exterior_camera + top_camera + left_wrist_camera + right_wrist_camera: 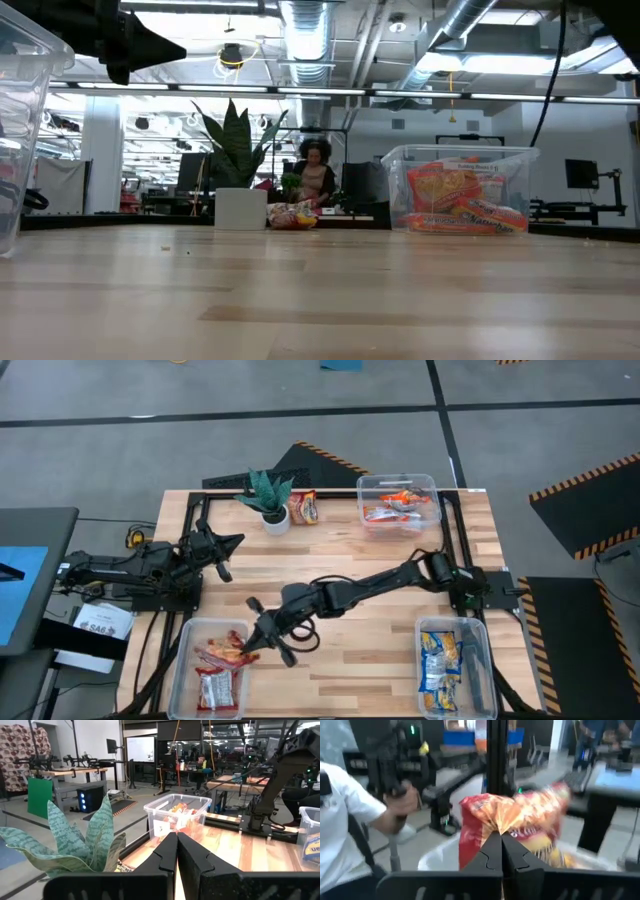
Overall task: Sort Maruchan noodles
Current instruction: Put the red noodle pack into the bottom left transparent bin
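Hidden, cropped or unclear:
- Red packet (512,827) at right gripper (501,851): blurred, lettering unreadable, lower part behind the fingers.
- Near-left bin (22,120): cut off by the low view's edge.
- Packet by the plant (304,508): too small to tell, possibly orange.
- Person (342,815) beyond table: cropped, blurred.

A green spiky plant (268,490) in a white pot (275,518) stands on the wooden counter (350,560), with clear plastic bins (398,485) around it.
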Motion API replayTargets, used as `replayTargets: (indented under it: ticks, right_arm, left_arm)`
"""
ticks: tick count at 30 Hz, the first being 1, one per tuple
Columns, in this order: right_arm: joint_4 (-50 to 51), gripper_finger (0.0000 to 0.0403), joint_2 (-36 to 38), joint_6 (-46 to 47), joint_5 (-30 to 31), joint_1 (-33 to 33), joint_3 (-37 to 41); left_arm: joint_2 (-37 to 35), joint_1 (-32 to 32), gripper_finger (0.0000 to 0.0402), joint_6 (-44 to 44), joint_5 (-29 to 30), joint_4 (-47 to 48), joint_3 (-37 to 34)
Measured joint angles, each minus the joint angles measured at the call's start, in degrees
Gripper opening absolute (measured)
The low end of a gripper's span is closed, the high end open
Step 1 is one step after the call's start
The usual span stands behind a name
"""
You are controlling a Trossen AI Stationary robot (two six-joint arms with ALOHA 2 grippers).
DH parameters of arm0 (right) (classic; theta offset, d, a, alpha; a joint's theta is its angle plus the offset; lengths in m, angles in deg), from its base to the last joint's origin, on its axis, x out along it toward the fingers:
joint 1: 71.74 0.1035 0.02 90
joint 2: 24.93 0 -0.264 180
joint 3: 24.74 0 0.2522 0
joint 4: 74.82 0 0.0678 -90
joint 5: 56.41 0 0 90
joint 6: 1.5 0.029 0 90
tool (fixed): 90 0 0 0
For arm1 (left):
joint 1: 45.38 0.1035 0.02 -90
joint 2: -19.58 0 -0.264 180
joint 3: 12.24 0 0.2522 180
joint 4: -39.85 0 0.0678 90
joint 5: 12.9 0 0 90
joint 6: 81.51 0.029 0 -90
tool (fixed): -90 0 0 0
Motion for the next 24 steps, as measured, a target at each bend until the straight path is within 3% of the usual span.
replayTargets:
  ticks: [6,10,21,24]
  right_arm:
    - [-0.3,0.0007,-4.8,1.2,-1.9,-0.5,-7.4]
    - [-0.2,0.0028,-7.2,4.8,-1.8,-1.0,-9.7]
    - [2.4,0.0193,-6.2,7.6,-0.4,-3.3,-10.2]
    - [11.2,0.0227,-3.0,6.4,-0.5,-4.2,-10.2]
  left_arm:
    - [0.0,0.0,0.0,0.0,0.0,0.0,0.0]
    - [0.0,0.0,0.0,0.0,0.0,0.0,0.0]
    - [0.0,0.0,0.0,0.0,0.0,0.0,0.0]
    - [0.0,0.0,0.0,0.0,0.0,0.3,0.0]
